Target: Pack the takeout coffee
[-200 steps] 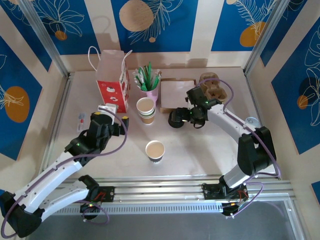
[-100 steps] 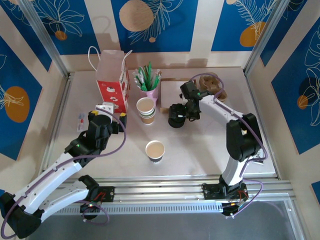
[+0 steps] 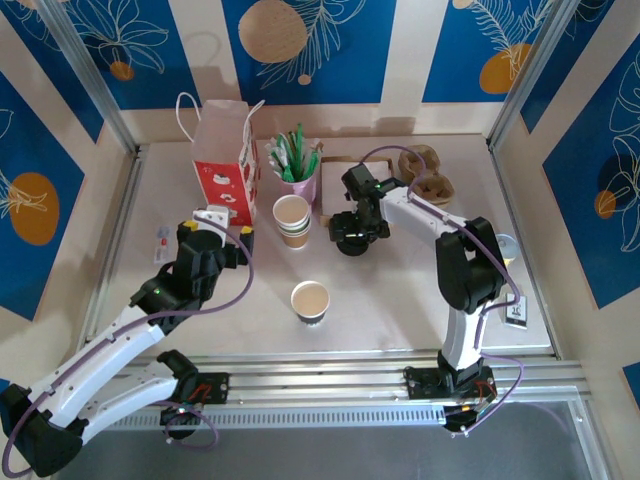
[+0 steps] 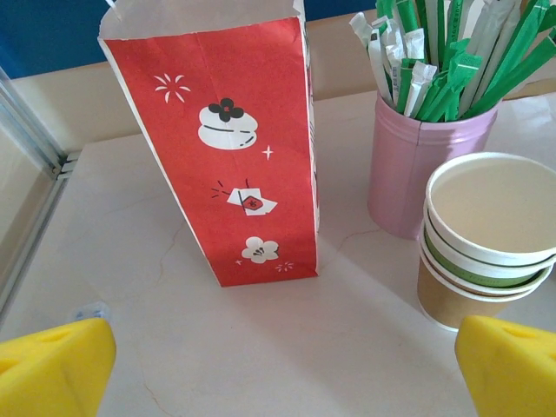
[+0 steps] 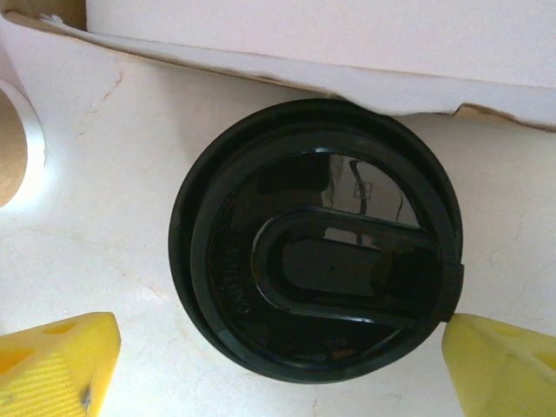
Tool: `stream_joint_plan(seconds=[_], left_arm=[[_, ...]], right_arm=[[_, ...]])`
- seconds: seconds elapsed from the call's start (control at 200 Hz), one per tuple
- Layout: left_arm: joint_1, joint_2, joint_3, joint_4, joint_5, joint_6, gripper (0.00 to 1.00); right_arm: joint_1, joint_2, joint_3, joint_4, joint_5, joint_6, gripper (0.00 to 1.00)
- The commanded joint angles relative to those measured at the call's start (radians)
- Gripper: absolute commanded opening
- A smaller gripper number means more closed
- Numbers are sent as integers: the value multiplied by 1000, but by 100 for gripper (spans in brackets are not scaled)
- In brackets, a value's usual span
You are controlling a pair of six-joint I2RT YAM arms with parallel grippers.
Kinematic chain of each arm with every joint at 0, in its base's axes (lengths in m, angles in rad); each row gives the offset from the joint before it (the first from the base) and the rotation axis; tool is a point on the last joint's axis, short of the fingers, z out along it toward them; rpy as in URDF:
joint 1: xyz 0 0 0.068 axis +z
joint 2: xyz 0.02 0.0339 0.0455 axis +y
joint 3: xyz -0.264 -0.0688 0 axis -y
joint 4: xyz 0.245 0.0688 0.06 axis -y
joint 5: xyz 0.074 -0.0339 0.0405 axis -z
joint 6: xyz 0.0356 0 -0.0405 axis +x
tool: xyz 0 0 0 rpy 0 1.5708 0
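A paper cup of coffee (image 3: 310, 299) stands without a lid at the table's front centre. Black lids (image 5: 317, 239) lie stacked next to a white-topped cardboard box (image 5: 347, 39). My right gripper (image 5: 278, 365) hangs directly over the lids, open, one yellow fingertip (image 5: 56, 360) clear of the rim on the left and the other at the rim on the right. The red paper bag (image 4: 234, 148) stands upright at the back left. My left gripper (image 4: 278, 373) is open and holds nothing, high over the table just in front of the bag.
A stack of empty paper cups (image 3: 292, 220) stands beside a pink cup of green and white stirrers (image 3: 298, 165). Brown cardboard cup carriers (image 3: 425, 175) lie at the back right. A small packet (image 3: 161, 243) lies near the left wall.
My right gripper has swung left and turned down over the black lids. The left arm has barely moved.
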Motion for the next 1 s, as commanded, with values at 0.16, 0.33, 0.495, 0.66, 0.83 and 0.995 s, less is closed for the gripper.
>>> stream_joint_plan(seconds=[0.16,0.33,0.495,0.66,0.83,0.995], left_arm=[[7,-10,-11,29,-5,14,100],[7,-7,-12,28,-5,16,100],[7,-4,-12,30,-4,17,100],[7,-3,-12,31,-3,18,100],[7,-3,-12,31,-3,21,100],[8,-3,-12,32,-2,22,100]], right_arm=[[-4,28,33,-37,26,-25,92],[-4,32,43,-36,21,-22,89],[-4,39,52,-33,15,-28,85],[-4,51,63,-35,11,-34,84],[-8,61,70,-40,10,-35,81],[-9,65,77,-40,15,-38,78]])
